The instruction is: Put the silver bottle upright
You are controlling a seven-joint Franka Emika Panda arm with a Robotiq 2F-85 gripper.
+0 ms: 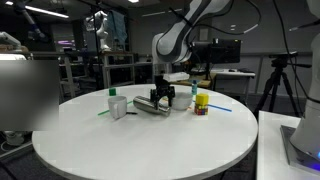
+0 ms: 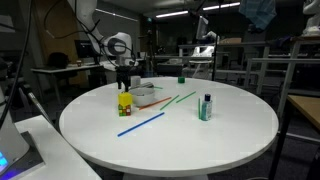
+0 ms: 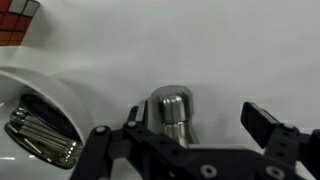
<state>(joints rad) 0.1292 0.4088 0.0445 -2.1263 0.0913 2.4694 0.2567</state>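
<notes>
Item: silver bottle, lying on tabletop; pincer wide open, empty, astride it; centre before closing.

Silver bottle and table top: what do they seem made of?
The silver bottle looks like brushed metal, perhaps steel or aluminium: grey sheen, bright highlights on its cap. The table looks like smooth white laminate or painted board; which is unclear.

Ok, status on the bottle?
Gripper open, fingers either side of the cap end. Silver bottle lying flat, ungripped. White bowl close beside.
</notes>
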